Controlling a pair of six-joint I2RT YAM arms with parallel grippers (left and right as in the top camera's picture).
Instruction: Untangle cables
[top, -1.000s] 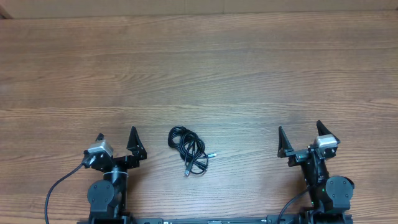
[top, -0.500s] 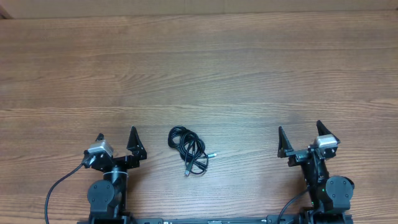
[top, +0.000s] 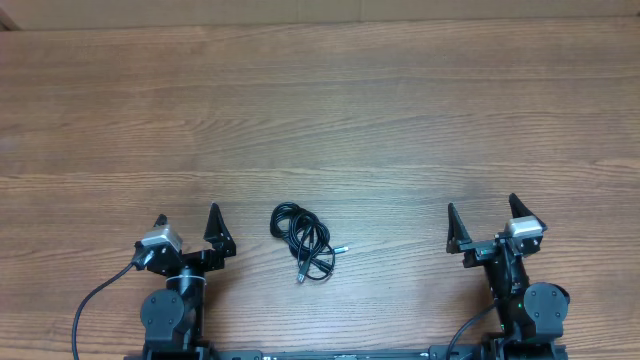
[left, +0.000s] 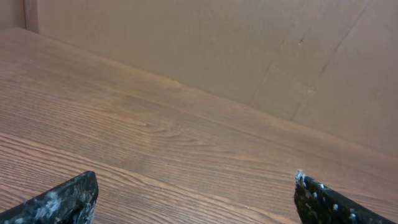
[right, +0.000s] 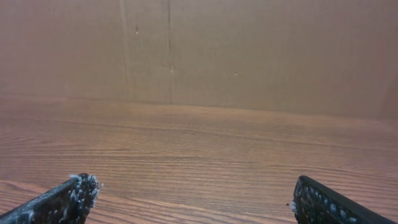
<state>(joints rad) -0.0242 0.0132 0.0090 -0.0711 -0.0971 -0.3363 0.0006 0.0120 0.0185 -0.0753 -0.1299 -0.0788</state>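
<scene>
Overhead, the left claw (top: 186, 214) and right claw (top: 482, 204) are sitting wide open, needing to gently grab a loose loop of tangled thin black cables (top: 303, 241).

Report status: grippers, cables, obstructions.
Left gripper open, empty. Right gripper open, empty. Cables in one tangled bundle on the table between the arms, nearer the left, untouched. Nothing seen in the way.

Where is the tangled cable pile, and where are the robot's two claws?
cables (top: 300, 236): overhead view, middle of the knotted bundle.
left gripper (top: 186, 214): overhead view, midway between its open fingertips.
right gripper (top: 481, 204): overhead view, midway between its open fingertips.
</scene>
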